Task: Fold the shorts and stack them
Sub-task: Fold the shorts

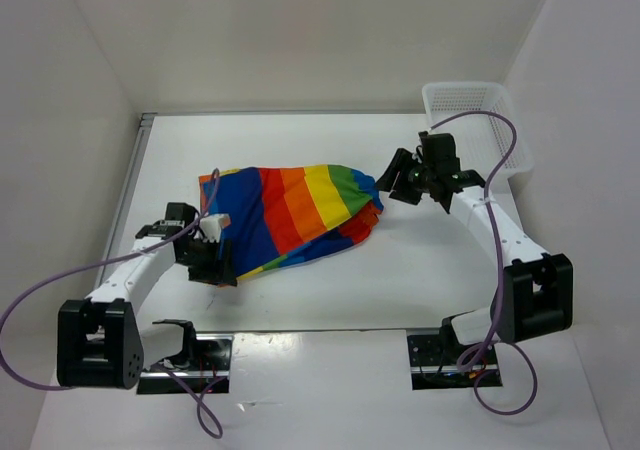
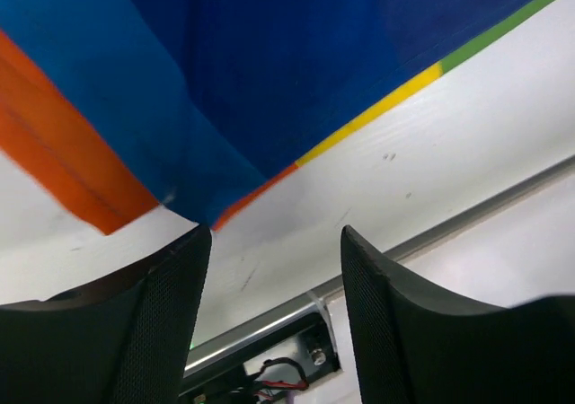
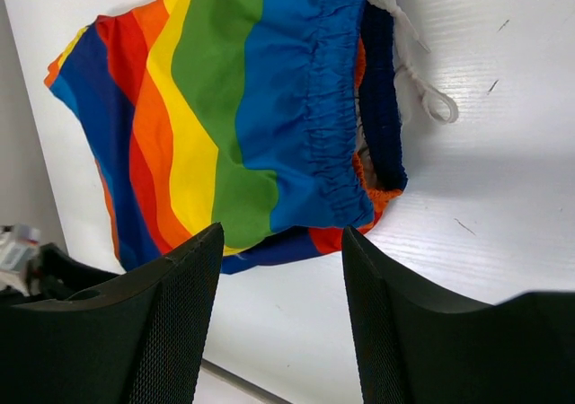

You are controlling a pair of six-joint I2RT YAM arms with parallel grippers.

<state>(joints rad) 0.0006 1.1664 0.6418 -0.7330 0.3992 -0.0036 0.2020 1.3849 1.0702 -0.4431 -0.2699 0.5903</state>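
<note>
Soft striped cloth, the shorts (image 1: 290, 215) lie spread and a little rumpled on the white desk (image 1: 330, 305). They are well apart from the white mesh basket (image 1: 466, 88), to its left and nearer the arm bases. Their gathered waistband (image 3: 334, 108) is the end turned toward the basket, with the white drawstring (image 3: 420, 79) trailing loose on the desk there. The leg hems are the end farthest from the basket.

The right fingers (image 1: 402, 184) hover between the basket and the waistband, spread wide with nothing between them. The left fingers (image 1: 218, 268) sit at the hem corner farthest from the basket, also spread wide and empty. Their wrist view shows the blue and orange corner just beyond the tips, not pinched.

The fabric looks light and limp. It should drape and sag from any hold rather than keep a shape, so a single pinch would likely bunch it. Two holds at opposite ends, lifted together, would keep it flatter for a fold.

The elastic waistband is the thickest, firmest part and probably the best purchase on the basket side. The drawstring is a poor choice, since it may simply slide through its channel. At the hem, the pinch needs to catch both layers or they may part. On this smooth desk the cloth may also slide ahead of the fingers unless they press well down first.
</note>
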